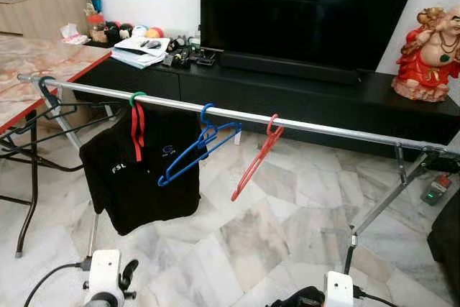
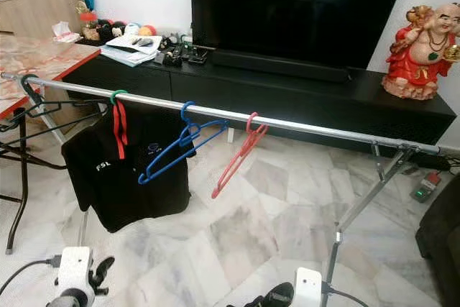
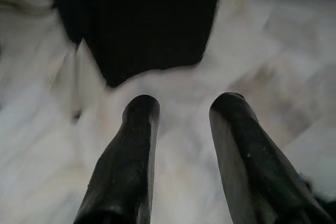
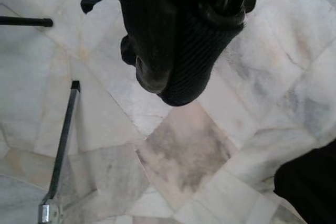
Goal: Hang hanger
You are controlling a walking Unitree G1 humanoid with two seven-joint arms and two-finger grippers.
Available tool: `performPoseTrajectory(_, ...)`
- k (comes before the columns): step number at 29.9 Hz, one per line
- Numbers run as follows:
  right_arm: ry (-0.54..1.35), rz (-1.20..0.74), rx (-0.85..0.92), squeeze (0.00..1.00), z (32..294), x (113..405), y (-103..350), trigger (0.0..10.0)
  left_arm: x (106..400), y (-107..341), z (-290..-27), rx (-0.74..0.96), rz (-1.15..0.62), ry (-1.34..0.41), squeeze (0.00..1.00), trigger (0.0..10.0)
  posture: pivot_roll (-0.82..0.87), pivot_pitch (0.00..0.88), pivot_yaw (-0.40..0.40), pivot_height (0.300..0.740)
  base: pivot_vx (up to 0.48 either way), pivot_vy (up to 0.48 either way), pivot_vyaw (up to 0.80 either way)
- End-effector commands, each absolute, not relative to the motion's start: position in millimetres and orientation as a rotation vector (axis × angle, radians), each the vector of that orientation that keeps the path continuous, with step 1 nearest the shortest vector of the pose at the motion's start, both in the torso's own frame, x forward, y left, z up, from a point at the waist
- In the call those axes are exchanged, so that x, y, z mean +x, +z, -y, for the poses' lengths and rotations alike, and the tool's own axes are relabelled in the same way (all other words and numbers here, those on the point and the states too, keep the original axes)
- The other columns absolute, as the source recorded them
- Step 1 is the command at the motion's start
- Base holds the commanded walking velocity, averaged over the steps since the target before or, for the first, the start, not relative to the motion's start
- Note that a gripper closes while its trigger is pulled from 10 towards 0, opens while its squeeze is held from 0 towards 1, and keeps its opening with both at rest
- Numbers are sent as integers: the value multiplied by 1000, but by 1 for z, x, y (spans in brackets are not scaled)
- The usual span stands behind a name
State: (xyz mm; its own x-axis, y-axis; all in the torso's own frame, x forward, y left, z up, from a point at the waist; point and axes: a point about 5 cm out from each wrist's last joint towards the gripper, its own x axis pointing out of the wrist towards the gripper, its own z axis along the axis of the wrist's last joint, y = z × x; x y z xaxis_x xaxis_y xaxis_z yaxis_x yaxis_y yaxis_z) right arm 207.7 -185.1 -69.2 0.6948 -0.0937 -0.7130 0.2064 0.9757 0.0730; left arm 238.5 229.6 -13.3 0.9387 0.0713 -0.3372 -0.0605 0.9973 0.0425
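Red plastic hanger hangs crooked on the silver metal rail, so a bump could drop it. Left claw is spread wide and empty over the floor; right claw looks pinched together.

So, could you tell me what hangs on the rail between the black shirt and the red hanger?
A blue hanger hangs on the rail between the black shirt and the red hanger, tilted, as the left eye view shows.

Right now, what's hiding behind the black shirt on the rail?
Behind the black shirt I can see marble floor and the black TV cabinet further back. The rail runs above it. The shirt covers part of the rack's leg and whatever hanger shoulders sit inside it.
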Motion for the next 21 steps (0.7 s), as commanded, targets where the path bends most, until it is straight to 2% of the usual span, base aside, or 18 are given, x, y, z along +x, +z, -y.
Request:
performPoseTrajectory(1,-191,-785,159,0,189,206,-70,10000,244,-5,-224,33,-288,29,0,10000,120,0,-40,740,0,0,0)
performPoseTrajectory(5,-192,-791,160,0,187,203,-71,10000,254,11,-218,61,-221,-2,0,10000,110,0,-28,740,0,0,0)
performPoseTrajectory(11,-222,-802,183,0,188,198,-74,10000,260,24,-208,59,-158,-48,0,10000,110,0,-24,740,0,381,0)
performPoseTrajectory(21,-236,-808,169,0,191,197,-74,10000,260,32,-208,57,-156,-48,0,10000,116,0,-26,740,0,480,-783)
